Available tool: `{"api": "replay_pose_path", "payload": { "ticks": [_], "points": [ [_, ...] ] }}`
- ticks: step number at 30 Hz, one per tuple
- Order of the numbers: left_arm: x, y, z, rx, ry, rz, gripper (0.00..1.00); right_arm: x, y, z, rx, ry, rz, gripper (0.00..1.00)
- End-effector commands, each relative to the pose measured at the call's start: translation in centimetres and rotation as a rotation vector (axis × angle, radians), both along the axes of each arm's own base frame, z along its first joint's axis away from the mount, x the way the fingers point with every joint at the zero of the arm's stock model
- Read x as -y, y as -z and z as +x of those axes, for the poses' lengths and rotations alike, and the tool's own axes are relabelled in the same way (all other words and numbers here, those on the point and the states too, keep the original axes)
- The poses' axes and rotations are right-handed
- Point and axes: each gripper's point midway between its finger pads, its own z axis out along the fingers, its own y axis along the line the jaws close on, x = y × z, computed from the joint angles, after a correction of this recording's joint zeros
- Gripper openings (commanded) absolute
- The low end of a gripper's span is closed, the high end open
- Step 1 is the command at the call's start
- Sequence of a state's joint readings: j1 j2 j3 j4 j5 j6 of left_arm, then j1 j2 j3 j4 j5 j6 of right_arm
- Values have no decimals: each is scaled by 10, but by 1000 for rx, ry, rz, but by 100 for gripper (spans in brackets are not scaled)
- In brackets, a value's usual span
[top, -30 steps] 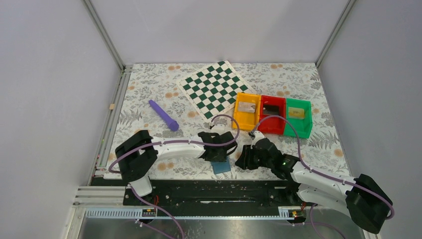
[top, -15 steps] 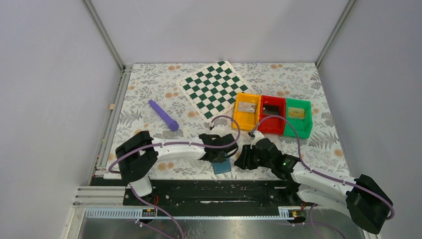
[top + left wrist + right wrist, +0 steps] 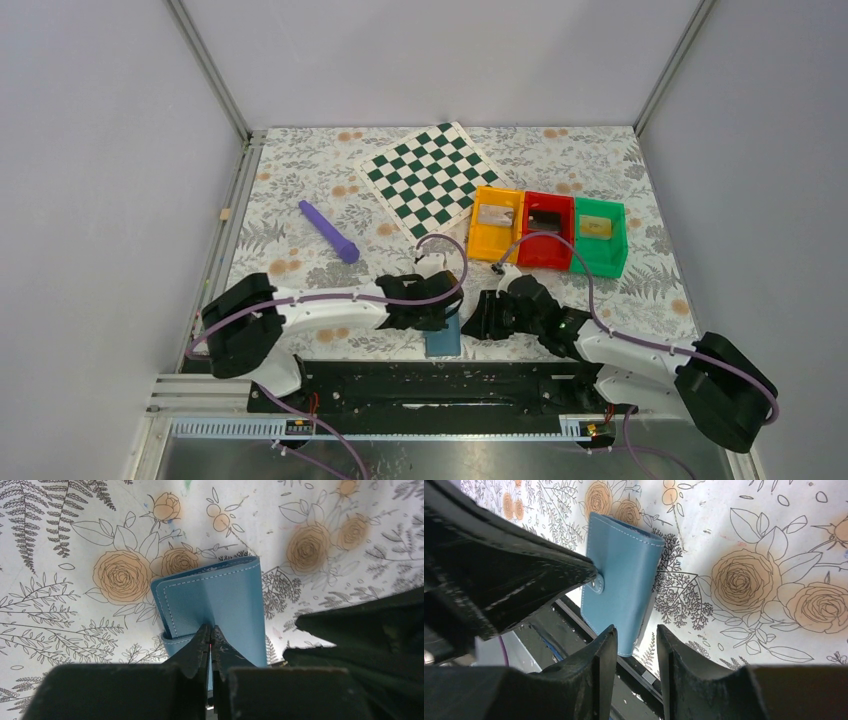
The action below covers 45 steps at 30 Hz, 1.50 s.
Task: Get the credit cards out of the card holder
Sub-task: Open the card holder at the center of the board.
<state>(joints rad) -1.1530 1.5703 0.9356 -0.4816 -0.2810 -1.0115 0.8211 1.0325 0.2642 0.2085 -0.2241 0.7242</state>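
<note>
The card holder is a closed blue wallet at the table's near edge, its near end just short of the black rail. In the left wrist view the wallet lies on the floral cloth, and my left gripper is shut on its near flap. My left gripper sits right above it. My right gripper is open, its jaws straddling the wallet's near corner without closing; it shows in the top view just to the wallet's right. One yellow-gold credit card lies in the green bin. No card shows at the wallet.
Orange bin holds a pale card, red bin a dark item. A green-white chequered board lies at the back, a purple stick to the left. The black rail runs along the near edge.
My left gripper has closed at the wallet. The right gripper has edged slightly left toward it.
</note>
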Motion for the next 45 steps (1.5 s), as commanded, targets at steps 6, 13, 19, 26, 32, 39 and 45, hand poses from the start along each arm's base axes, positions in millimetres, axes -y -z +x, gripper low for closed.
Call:
{"api": "replay_pose_path", "payload": {
  "ticks": [6,13,19,26,32,39,45],
  "points": [
    [15,-43,6,103,75,-191,0,-14,-3,4,-28,5,70,42],
    [-7,-29,-1,31,16,-41,9,-16,2,1,-64,14,93,44],
    [-1,-12,-12,-14,15,21,41,-7,5,3,-44,49,69,43],
    [-6,6,-11,-27,8,133,49,-3,7,-1,-43,48,68,43],
    [-23,16,-13,-32,-33,188,45,-2,7,-1,-33,46,66,43],
    [-23,32,-23,-74,-27,191,24,-4,5,0,-34,40,69,43],
    [-27,31,-23,-50,-29,157,6,-6,1,2,-30,37,72,43]
  ]
}}
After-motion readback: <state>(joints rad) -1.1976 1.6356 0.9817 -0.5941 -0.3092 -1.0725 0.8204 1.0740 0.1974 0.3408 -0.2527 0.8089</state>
